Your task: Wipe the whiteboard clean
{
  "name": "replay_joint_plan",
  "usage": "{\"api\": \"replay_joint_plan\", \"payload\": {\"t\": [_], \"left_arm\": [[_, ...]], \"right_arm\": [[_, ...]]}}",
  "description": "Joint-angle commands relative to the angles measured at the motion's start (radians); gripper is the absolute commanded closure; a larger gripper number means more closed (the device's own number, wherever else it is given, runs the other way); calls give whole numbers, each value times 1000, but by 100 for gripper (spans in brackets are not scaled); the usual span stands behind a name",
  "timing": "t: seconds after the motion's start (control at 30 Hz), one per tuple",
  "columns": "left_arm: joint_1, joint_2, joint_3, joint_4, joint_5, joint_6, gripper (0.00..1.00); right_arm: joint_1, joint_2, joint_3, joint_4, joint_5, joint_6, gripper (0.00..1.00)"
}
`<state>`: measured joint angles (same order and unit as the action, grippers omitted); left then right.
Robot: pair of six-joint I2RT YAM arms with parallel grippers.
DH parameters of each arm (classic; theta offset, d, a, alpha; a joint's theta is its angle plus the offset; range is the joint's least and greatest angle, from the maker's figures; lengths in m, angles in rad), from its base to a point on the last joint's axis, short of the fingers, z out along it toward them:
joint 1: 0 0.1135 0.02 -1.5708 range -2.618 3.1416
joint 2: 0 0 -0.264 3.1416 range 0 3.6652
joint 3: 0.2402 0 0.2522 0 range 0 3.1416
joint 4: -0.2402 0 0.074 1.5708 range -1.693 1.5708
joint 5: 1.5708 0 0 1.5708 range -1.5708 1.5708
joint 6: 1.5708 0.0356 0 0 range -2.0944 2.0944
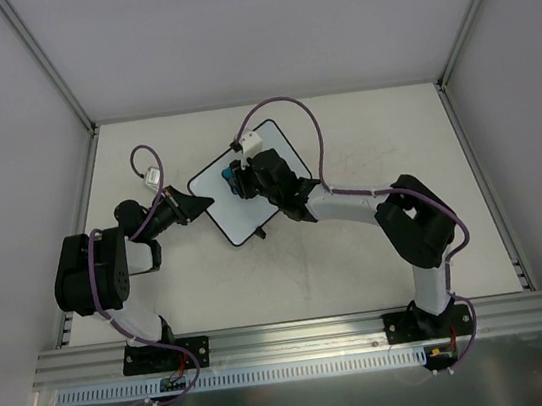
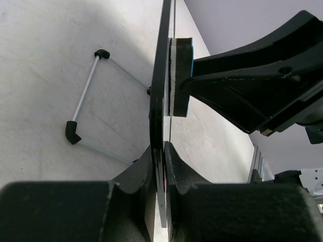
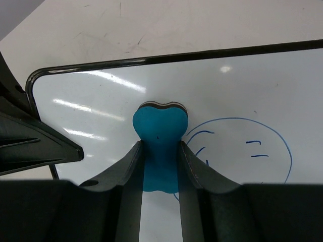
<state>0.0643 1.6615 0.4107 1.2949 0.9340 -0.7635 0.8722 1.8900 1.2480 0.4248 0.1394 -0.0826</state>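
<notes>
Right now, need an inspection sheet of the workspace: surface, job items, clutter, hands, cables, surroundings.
Surface: off-white table, scuffed, faint marks.
Job's things: whiteboard with a blue doodle not yet wiped; blue eraser pressed against the board beside the doodle.
Clutter: nothing seen.
Hands: left hand shut on the whiteboard's edge; right hand shut on the eraser.
Cables: purple cables loop along both arms, clear of the board.
Surroundings: white walls, metal rail at the near edge.

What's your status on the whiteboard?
Left claw shut on whiteboard edge. Right claw shut on blue eraser, pressed to board. Blue doodle not yet wiped. Nothing in the way.
</notes>
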Motion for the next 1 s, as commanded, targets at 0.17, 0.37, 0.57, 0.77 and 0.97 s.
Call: {"api": "replay_joint_plan", "payload": {"t": [0.17, 0.37, 0.57, 0.77, 0.97], "left_arm": [[0, 7, -4, 386, 14, 56, 100], [2, 17, -3, 386, 20, 56, 100], [2, 26, -6, 386, 17, 61, 100], [0, 18, -10, 386, 22, 64, 100], [2, 11, -15, 386, 22, 67, 100]], "right_arm": [[8, 20, 22, 108, -8, -75, 100], [8, 37, 45, 75, 6, -89, 100], [7, 58, 79, 22, 5, -101, 100], [-25, 67, 90, 20, 5, -49, 100], [-93, 80, 97, -20, 37, 70, 100]]}}
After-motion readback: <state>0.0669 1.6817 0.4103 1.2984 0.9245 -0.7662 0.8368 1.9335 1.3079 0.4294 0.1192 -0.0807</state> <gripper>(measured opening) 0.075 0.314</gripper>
